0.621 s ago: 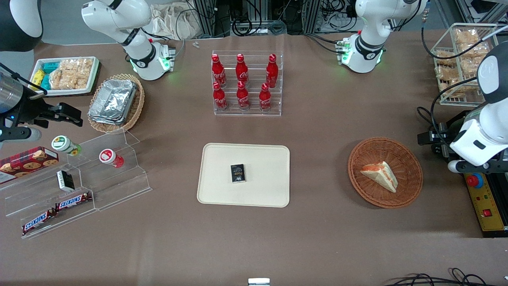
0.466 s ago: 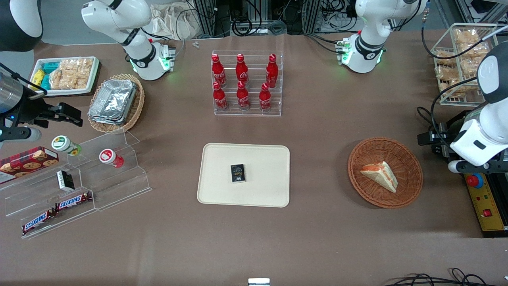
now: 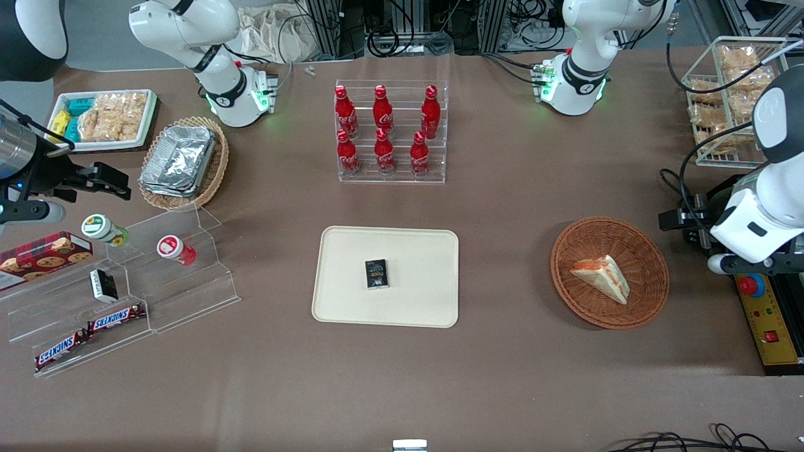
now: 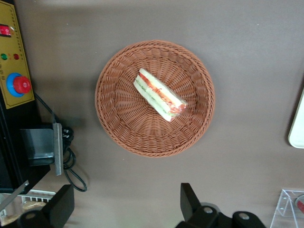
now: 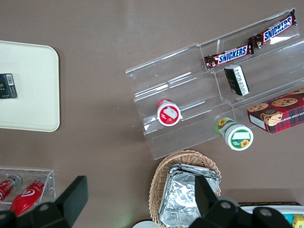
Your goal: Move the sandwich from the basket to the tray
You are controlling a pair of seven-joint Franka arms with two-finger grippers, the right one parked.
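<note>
Currently the sandwich (image 3: 602,277) lies inside the basket (image 3: 653,251), near its middle. It rests on its crust edge, so its red-orange and green layers show along the cut edge. In the left wrist view the sandwich (image 4: 159,94) lies diagonally on the weave of the basket (image 4: 118,118), and nothing touches it.

The gripper (image 3: 681,220) of the left arm hangs above the table, just beside the rim of the basket, toward the working arm's end of the table. It is a little farther from the front camera than the sandwich. In the wrist view the gripper (image 4: 124,204) has its two black fingers (image 4: 190,202) spread wide apart, and only bare table shows between them. They hold nothing, and they are apart from both the basket and the sandwich.

The tray (image 3: 421,257) lies flat near the middle of the table, well apart from the basket, toward the parked arm's end. On it lies a small black box (image 3: 376,274), close to the centre of the tray. One rounded edge of the tray (image 4: 298,123) shows also in the wrist view.

Farther from the front camera than the tray stands a clear rack with red bottles (image 3: 383,132). A yellow control box with a red button (image 3: 763,314) lies beside the basket at the working arm's end of the table.
</note>
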